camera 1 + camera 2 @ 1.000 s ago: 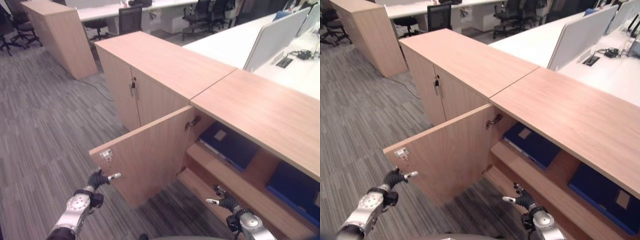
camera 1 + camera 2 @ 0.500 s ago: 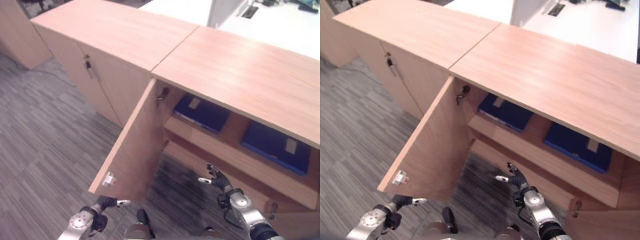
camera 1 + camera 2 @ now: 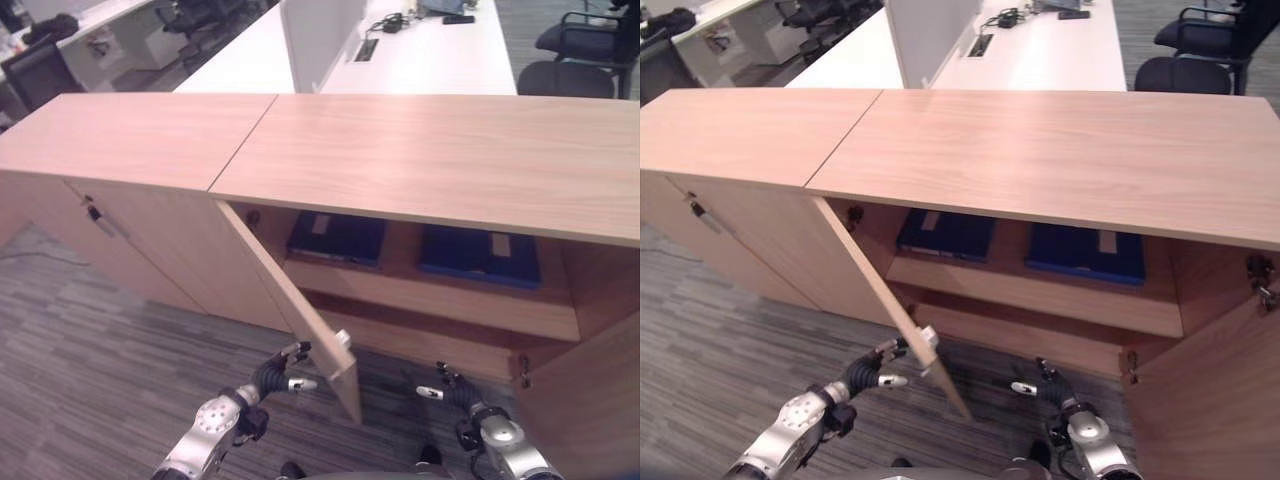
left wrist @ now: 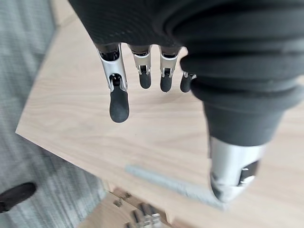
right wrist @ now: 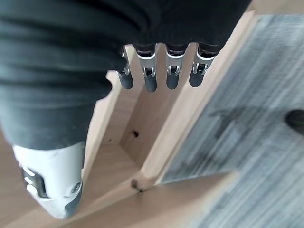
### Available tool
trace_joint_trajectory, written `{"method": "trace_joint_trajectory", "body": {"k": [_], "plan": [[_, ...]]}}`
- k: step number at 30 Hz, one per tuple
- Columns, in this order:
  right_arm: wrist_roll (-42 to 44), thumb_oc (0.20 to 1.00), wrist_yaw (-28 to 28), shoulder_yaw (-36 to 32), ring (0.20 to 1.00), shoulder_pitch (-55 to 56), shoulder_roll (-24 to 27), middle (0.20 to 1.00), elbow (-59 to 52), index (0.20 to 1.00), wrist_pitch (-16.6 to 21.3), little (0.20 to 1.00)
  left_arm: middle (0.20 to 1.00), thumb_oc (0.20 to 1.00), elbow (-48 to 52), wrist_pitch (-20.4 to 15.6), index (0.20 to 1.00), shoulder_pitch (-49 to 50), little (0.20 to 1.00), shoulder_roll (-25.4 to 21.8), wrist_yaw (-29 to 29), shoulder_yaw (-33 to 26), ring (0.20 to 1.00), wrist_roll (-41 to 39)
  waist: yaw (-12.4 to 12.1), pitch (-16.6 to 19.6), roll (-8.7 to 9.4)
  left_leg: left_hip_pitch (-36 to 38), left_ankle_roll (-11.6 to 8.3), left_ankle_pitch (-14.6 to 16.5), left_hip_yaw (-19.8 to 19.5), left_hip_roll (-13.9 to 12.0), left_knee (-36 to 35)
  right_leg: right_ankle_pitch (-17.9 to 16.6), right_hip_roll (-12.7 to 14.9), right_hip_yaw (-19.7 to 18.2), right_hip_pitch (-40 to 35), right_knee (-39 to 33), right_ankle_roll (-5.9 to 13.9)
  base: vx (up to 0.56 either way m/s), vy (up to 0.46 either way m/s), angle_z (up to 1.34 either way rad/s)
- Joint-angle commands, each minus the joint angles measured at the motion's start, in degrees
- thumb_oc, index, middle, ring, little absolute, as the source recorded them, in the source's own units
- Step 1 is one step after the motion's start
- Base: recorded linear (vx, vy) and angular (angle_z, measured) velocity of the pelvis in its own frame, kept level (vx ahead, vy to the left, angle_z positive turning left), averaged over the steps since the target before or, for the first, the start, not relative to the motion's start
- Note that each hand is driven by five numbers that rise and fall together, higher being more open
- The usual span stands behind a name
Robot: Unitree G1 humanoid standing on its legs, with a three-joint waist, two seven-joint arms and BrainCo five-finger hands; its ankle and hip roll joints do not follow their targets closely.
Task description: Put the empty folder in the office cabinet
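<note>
From the head views, two blue folders (image 3: 337, 237) lay half hidden under the office cabinet (image 3: 430, 150) top; the left hand (image 3: 275, 375) hovered, fingers relaxed, beside the open door (image 3: 290, 300). At each wrist, both hands held nothing, the right hand (image 5: 156, 71) over grey carpet (image 5: 266, 123).

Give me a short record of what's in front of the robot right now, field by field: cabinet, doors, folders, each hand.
cabinet: light wooden office cabinet, open
left door: wooden door swung outward
right door: wooden door swung outward
folders: two dark blue folders lying flat on the upper shelf
left hand: open, beside the left door's free edge, holding nothing
right hand: open, low before the cabinet, holding nothing
</note>
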State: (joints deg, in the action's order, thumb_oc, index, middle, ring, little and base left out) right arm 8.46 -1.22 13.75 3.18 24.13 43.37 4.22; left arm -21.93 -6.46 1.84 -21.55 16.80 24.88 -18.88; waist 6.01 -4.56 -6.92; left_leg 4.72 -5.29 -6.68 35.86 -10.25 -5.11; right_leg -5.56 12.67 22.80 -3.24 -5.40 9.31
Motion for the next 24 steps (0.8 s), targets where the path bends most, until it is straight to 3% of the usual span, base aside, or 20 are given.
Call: {"method": "trace_joint_trajectory", "body": {"k": [1, 3, 4, 6, 7, 8, 10, 11, 13, 16, 18, 24], "plan": [[4.0, 1.000, 1.1, -1.7, 1.000, -5.2, 0.8, 1.000, 0.0, 1.000, 1.7, 1.000, 1.000, 1.000, -0.1, -2.6, 1.000, -4.0, 1.000, 2.0, -0.8, 0.2, 1.000, -2.4, 0.4, -4.4, -0.98, -0.4, -4.42, -0.8, -7.9, -4.0, 3.7, 8.9, -4.4, -1.5, -3.6, 1.1, -1.59, -0.04, -0.046, -0.23], [4.0, 1.000, 1.1, -1.6, 1.000, -5.2, 0.8, 1.000, 0.0, 1.000, 1.7, 1.000, 1.000, 1.000, -0.1, -2.6, 1.000, -4.0, 1.000, 2.0, -0.8, 0.2, 1.000, -2.4, 0.4, -4.4, -1.01, -0.4, -4.44, -0.8, -7.9, -4.0, 3.8, 8.9, -4.5, -1.6, -3.6, 1.1, -1.61, -0.02, -0.068, -0.29], [4.0, 1.000, 0.9, -0.8, 1.000, -5.5, 0.8, 1.000, 0.3, 1.000, 1.7, 1.000, 1.000, 1.000, -0.8, -2.6, 1.000, -4.5, 1.000, 2.2, -1.7, -0.2, 1.000, -2.7, 1.0, -4.6, -0.27, -0.6, -4.67, 0.4, -8.1, -4.9, 7.0, 9.3, -5.2, -3.0, -3.2, 1.3, -2.33, -0.01, -0.158, -0.39], [4.1, 1.000, 1.1, 2.1, 1.000, -7.3, 0.6, 1.000, 0.2, 1.000, 1.6, 1.000, 1.000, 1.000, -3.3, -3.2, 1.000, -6.3, 1.000, 2.7, -4.8, -1.3, 1.000, -3.0, -0.9, -5.3, 1.71, -3.7, -3.78, 1.3, -17.5, -2.9, 11.5, 9.4, -6.0, -7.2, -2.5, 1.0, -2.69, 0.03, -0.151, -0.91], [4.1, 1.000, 1.1, 2.1, 1.000, -7.3, 0.6, 1.000, 0.2, 1.000, 1.6, 1.000, 1.000, 1.000, -3.4, -3.2, 1.000, -6.4, 1.000, 2.7, -4.8, -1.3, 1.000, -3.0, -1.0, -5.1, 1.72, -4.0, -3.67, 1.1, -17.4, -2.9, 11.5, 9.2, -6.0, -7.2, -2.1, 1.0, -2.69, 0.16, -0.059, -1.18], [3.6, 1.000, 0.7, 3.8, 1.000, -7.4, 0.2, 1.000, 0.3, 1.000, 1.2, 1.000, 1.000, 1.000, -6.3, -3.7, 1.000, -7.5, 1.000, 3.5, -7.0, -2.8, 1.000, -3.2, -2.6, -4.9, 3.35, -5.5, -2.22, 4.5, -23.7, 0.2, 10.6, 8.9, -5.7, -10.8, -2.0, 1.0, -2.15, 0.25, -0.030, -1.68], [2.9, 1.000, 0.3, 5.3, 1.000, -7.1, 0.0, 1.000, 0.6, 1.000, 1.0, 1.000, 1.000, 1.000, -10.0, -4.5, 1.000, -9.6, 1.000, 3.8, -10.1, -5.2, 1.000, -3.4, -4.9, -5.2, 4.71, -8.8, -1.59, 5.2, -34.4, 4.0, 10.1, 9.0, -6.5, -16.6, -2.6, 1.1, -1.95, 0.28, -0.036, -1.50], [2.9, 1.000, 0.3, 5.2, 1.000, -7.2, 0.0, 1.000, 0.7, 1.000, 1.0, 1.000, 1.000, 1.000, -10.0, -4.5, 1.000, -9.7, 1.000, 3.8, -10.1, -5.2, 1.000, -3.4, -4.8, -5.0, 4.71, -9.1, -1.58, 5.1, -34.5, 4.1, 10.0, 8.8, -6.4, -16.6, -2.4, 1.0, -1.96, 0.13, -0.031, -0.98], [2.4, 1.000, 0.1, 5.9, 1.000, -7.1, -0.1, 1.000, 0.8, 1.000, 0.9, 1.000, 1.000, 1.000, -12.1, -4.9, 1.000, -11.6, 1.000, 3.7, -11.8, -7.0, 1.000, -3.9, -5.6, -5.4, 4.95, -11.3, -1.53, 4.1, -40.3, 6.3, 9.3, 9.6, -7.5, -19.9, -2.8, 2.1, -2.42, 0.12, -0.016, -1.09], [1.7, 1.000, -0.5, 6.4, 1.000, -6.4, -0.1, 1.000, 0.8, 1.000, 0.9, 1.000, 1.000, 1.000, -14.2, -5.5, 1.000, -14.0, 1.000, 3.2, -12.9, -8.8, 1.000, -5.0, -5.0, -5.3, 5.09, -10.8, -1.76, 4.0, -39.8, 5.9, 9.4, 10.6, -7.9, -22.2, -3.2, 3.4, -2.52, 0.12, 0.054, -1.41], [0.5, 1.000, -2.0, 6.9, 1.000, -4.8, 0.1, 1.000, -0.5, 1.000, 0.8, 1.000, 1.000, 1.000, -16.0, -5.7, 1.000, -15.8, 1.000, 1.1, -14.5, -11.0, 1.000, -4.2, -3.5, -3.2, 5.17, -5.0, -0.88, 5.2, -37.0, 5.2, 6.3, 11.0, -8.3, -24.7, -4.4, 4.1, -2.59, 0.26, 0.148, -0.65], [0.8, 1.000, -3.3, 6.9, 1.000, -3.4, -0.2, 1.000, -3.6, 1.000, 0.8, 1.000, 1.000, 1.000, -19.9, -6.2, 1.000, -20.3, 1.000, -4.1, -15.9, -15.5, 1.000, -5.8, -1.5, -1.3, 6.14, 0.3, -0.05, 5.7, -31.1, 5.2, 2.6, 10.6, -8.0, -27.7, -3.7, 5.2, -1.46, 0.10, 0.113, -0.61]]}}
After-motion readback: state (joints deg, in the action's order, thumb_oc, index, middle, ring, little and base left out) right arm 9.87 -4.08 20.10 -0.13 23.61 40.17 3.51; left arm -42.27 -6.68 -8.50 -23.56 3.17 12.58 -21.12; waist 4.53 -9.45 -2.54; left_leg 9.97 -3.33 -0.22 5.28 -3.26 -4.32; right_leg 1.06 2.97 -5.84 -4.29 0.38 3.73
